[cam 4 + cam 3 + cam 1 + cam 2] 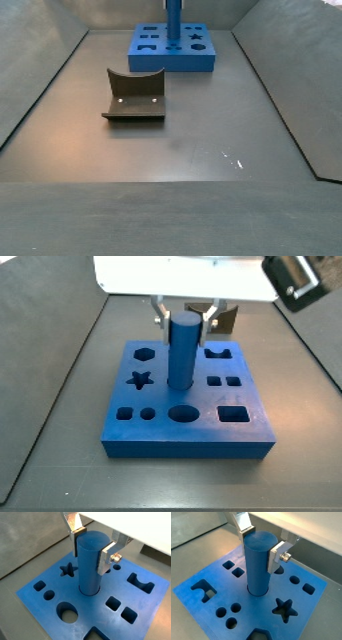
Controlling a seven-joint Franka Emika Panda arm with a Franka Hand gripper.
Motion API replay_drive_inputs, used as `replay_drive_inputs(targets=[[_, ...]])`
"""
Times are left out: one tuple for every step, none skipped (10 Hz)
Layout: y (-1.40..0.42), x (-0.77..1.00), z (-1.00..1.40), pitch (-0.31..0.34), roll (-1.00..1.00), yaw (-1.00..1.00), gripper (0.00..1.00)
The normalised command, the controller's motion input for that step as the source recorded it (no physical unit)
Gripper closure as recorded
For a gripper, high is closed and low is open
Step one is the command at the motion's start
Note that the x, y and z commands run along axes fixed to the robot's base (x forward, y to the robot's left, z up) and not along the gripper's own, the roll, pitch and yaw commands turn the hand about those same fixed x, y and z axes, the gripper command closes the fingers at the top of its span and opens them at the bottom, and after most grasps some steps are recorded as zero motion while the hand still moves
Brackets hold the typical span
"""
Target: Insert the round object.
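Grey floor lies under the blue block, where the round object stands in a middle hole with the gripper pinching its top, so a sideways tug toward three o'clock could jam it.

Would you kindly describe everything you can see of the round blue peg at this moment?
The round object is a long, smooth, bright blue cylinder with a flat top, plastic-looking. It stands upright, its lower end seated in a round hole near the middle of the blue block, most of its length rising above it. The pincer sits around its upper part, silver fingers on either side; whether they press it is unclear. A side view shows the same pose.
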Motion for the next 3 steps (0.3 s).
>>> replay_drive_inputs(targets=[[0.00, 0.00, -0.40, -0.171, 0.00, 0.00, 1.00], [0.01, 0.07, -0.18, 0.000, -0.03, 0.00, 1.00], [0.00, 0.06, 0.00, 0.043, 0.00, 0.00, 1.00]])
